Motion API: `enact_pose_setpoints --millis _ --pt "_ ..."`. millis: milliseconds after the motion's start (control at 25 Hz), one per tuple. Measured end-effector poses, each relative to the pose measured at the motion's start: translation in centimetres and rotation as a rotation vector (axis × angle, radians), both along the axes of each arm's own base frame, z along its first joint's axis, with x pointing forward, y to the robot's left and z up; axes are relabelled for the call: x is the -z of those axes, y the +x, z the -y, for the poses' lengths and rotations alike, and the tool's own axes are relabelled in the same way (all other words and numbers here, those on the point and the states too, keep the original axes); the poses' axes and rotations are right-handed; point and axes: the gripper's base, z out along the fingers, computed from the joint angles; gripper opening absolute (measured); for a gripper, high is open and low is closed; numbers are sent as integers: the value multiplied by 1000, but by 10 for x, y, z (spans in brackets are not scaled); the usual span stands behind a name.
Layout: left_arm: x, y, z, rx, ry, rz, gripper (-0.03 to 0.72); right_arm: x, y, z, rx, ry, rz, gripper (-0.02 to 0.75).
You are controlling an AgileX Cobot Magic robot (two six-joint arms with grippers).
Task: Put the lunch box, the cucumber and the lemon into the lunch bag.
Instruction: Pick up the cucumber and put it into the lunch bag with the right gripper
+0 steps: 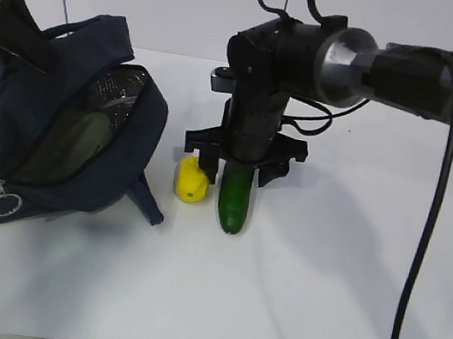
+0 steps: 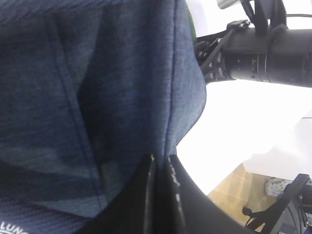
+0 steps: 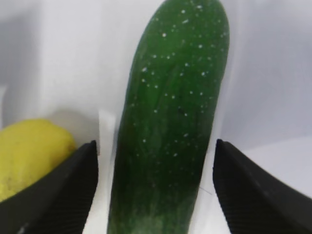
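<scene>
On the white surface (image 1: pixel 291 302), the cucumber (image 1: pixel 235 197) lies pointing toward the near edge, just right of centre. The lemon (image 1: pixel 191 181) sits just beside it on the left, apart from it by a thin gap. The right tool (image 1: pixel 242 156) hangs over the far part of the cucumber with its fingers spread wide, one on each side; in the right wrist view the cucumber (image 3: pixel 170 122) runs up the middle between the two dark fingers (image 3: pixel 253 195), with white surface showing on both sides, so nothing is gripped. The lemon (image 3: pixel 29 156) shows partly behind the left finger.

To the left lies the lunch bag (image 1: pixel 57 141), tipped on its side with its zipped mouth gaping toward the right and a silver ring pull (image 1: pixel 5 204) at its near corner. Inside, a pale green shape shows; I cannot tell whether it is the lunch box. At the far left, the left tool (image 2: pixel 158 195) has its fingers pressed together on the navy fabric of the lunch bag (image 2: pixel 97 97).
</scene>
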Motion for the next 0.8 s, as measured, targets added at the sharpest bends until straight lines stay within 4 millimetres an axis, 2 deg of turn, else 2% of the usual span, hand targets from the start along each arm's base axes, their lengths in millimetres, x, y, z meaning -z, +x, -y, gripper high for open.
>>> enact_pose_setpoints --millis 200,440,640,800 --pt "0 0 0 0 0 0 -8 0 0 0 2 1 0 553" --pt "0 0 0 0 0 0 -8 0 0 0 3 0 -2 375" --pt "0 0 0 0 0 0 -8 -1 0 0 5 -6 -8 335" --pt "0 0 0 0 0 0 -8 -11 -1 2 20 -30 -40 335"
